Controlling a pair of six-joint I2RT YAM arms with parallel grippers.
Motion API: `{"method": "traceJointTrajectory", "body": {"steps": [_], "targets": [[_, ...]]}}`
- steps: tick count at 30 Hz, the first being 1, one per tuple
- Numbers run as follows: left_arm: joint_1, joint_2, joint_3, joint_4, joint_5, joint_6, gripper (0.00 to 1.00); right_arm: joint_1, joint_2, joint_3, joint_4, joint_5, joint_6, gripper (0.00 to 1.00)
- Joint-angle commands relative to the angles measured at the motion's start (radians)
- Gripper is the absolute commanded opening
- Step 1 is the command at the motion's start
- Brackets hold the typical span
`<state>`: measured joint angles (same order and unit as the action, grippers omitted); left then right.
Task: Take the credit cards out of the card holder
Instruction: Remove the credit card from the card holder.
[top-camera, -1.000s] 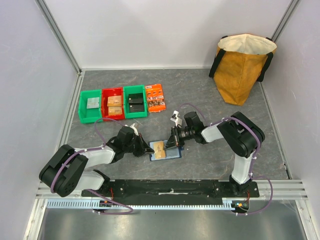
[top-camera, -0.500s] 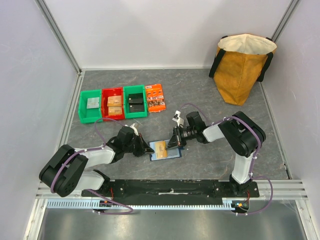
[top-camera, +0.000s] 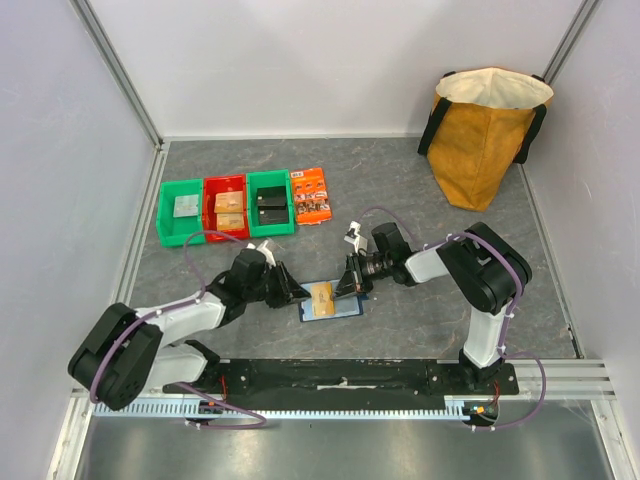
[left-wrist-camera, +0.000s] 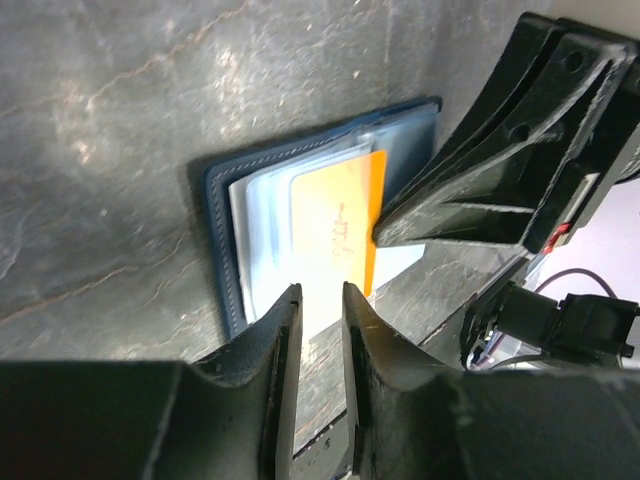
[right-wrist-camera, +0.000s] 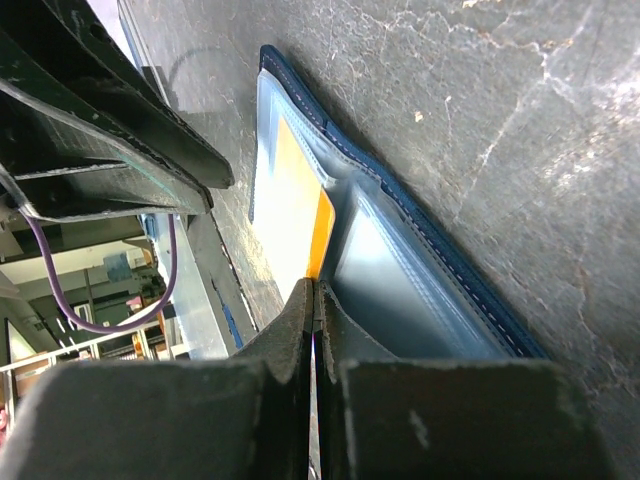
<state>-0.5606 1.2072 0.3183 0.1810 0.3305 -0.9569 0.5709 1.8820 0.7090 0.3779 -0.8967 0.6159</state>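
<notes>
Tabletop (top-camera: 400, 180) bears the card holder (left-wrist-camera: 220, 250), left tool (left-wrist-camera: 320, 295) narrowly parted at its edge, right tool (right-wrist-camera: 315, 290) shut against the credit card (left-wrist-camera: 335, 220).

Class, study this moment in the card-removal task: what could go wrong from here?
The left tool stands open, off the card holder; unheld, the holder could slide. The shut right tool only meets the edge of the tan-gold card, so it may slip off or snag the clear sleeve.
</notes>
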Motion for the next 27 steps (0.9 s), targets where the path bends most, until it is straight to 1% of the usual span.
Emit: {"method": "traceJointTrajectory", "body": {"steps": [1, 6, 10, 15, 18, 19, 27], "targets": [[0.001, 0.063, 0.073, 0.023, 0.011, 0.047, 0.27, -0.003, -0.015, 0.018, -0.033, 0.024, -0.031, 0.0], [0.001, 0.156, 0.074, 0.06, 0.016, 0.043, 0.12, -0.003, -0.021, 0.017, -0.039, 0.027, -0.036, 0.0], [0.001, 0.157, 0.041, 0.034, -0.042, 0.029, 0.02, -0.003, -0.026, 0.014, -0.047, 0.033, -0.039, 0.0], [-0.001, 0.173, 0.019, -0.014, -0.068, 0.04, 0.02, -0.002, -0.03, 0.014, -0.051, 0.042, -0.035, 0.0], [0.001, 0.167, 0.007, -0.014, -0.068, 0.038, 0.02, -0.003, -0.027, 0.021, -0.051, 0.038, -0.031, 0.12], [0.001, 0.164, 0.004, -0.015, -0.068, 0.038, 0.02, -0.003, -0.026, 0.024, -0.051, 0.039, -0.03, 0.14], [0.001, 0.152, 0.005, -0.021, -0.064, 0.046, 0.02, 0.007, 0.002, 0.046, -0.017, 0.027, 0.001, 0.15]]}}
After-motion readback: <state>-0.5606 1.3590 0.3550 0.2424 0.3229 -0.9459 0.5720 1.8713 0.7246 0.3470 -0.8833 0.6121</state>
